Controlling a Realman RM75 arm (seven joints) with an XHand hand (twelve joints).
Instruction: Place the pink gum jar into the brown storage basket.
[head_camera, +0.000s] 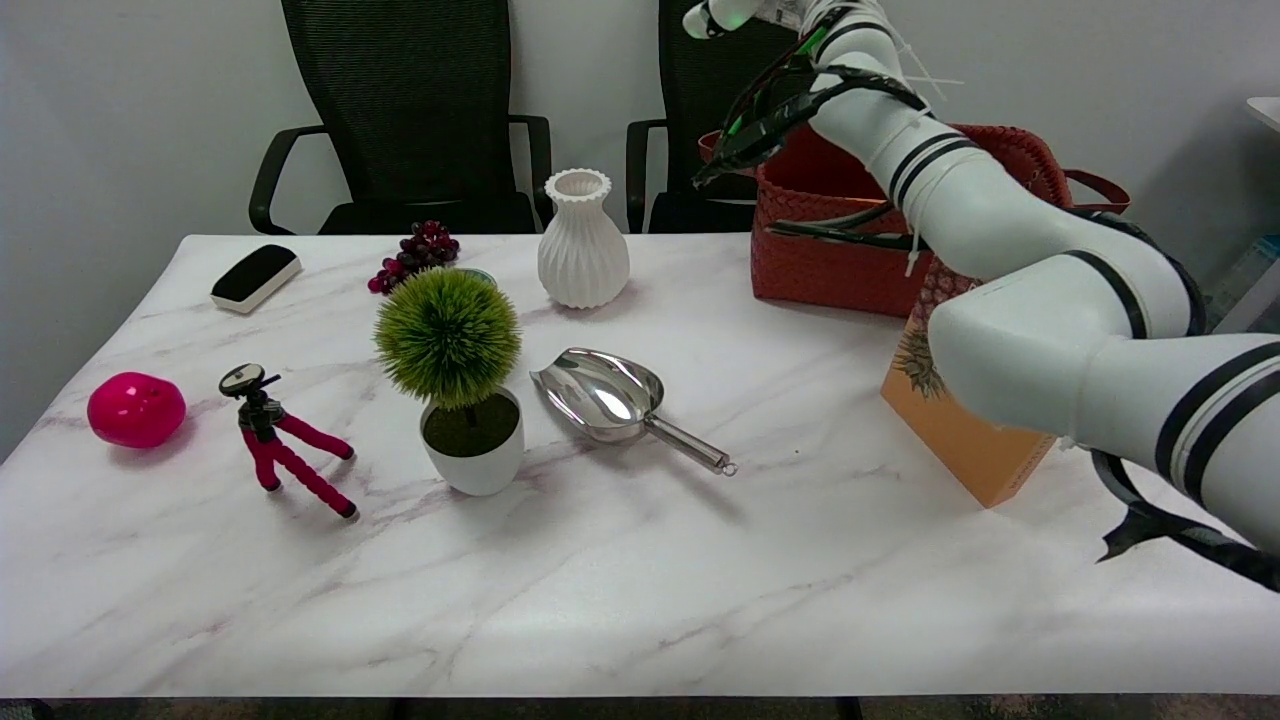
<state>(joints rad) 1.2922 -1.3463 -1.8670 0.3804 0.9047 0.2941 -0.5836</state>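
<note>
Jar (136, 409) (pink, rounded) rests near the table's (640, 600) left edge, well apart from the brown basket (830, 230) at far right. Right arm (1000, 230) reaches upward; its hand is out of view, state indeterminable.

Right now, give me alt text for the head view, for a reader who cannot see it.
A pink gum jar sits at a marble table's left edge, far from the brown storage basket at back right. The white right arm rises over the basket, its hand out of frame.
</note>
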